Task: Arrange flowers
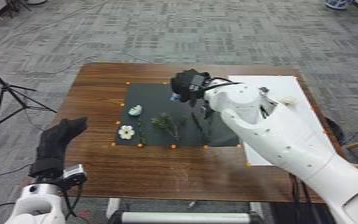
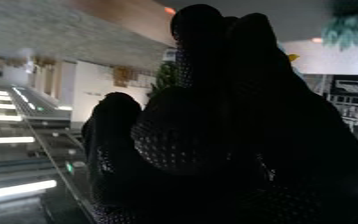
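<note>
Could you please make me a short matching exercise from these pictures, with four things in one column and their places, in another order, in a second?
Things:
1. White flower
2. White sheet
3. Tripod
4. Left hand

Places:
A. On the floor, to the left of the table
B. On the dark mat, towards its near left corner
C. At the left edge of the table
D. On the table, to the right of the dark mat

Right pairs: 1-B, 2-D, 3-A, 4-C
</note>
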